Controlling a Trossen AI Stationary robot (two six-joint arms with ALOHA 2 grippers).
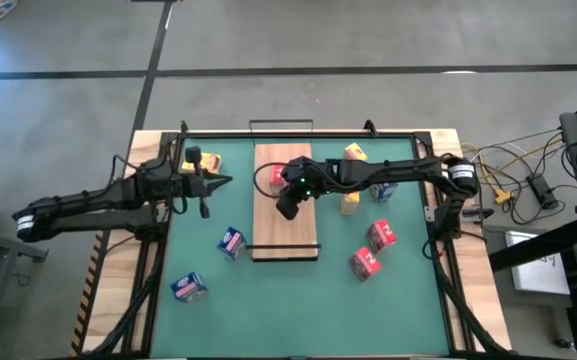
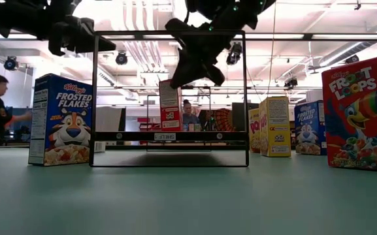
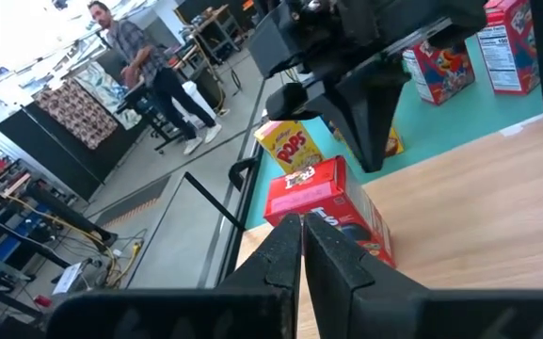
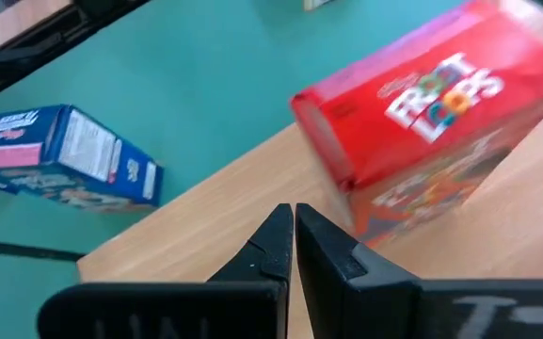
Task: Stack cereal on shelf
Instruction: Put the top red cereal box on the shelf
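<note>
The shelf is a light-wood board [image 1: 286, 225] with a thin black wire frame [image 2: 168, 137], lying mid-mat. One red cereal box [image 1: 271, 176] [image 4: 422, 104] stands on the board's far left part. My right gripper [image 1: 286, 210] [image 4: 293, 235] hovers shut above the board, just near of that box, slanting down. My left gripper [image 1: 226, 182] [image 3: 302, 250] is shut too, raised over the mat left of the shelf and pointing at the red box [image 3: 323, 202]. Other cereal boxes rest on the green mat.
On the mat left of the shelf are a yellow box [image 1: 200, 160] and two blue boxes [image 1: 231, 242] [image 1: 188, 287]. Right of it are two yellow boxes [image 1: 355, 153] [image 1: 350, 203], a blue one [image 1: 383, 190] and two red ones [image 1: 381, 235] [image 1: 365, 264]. People stand beyond the table.
</note>
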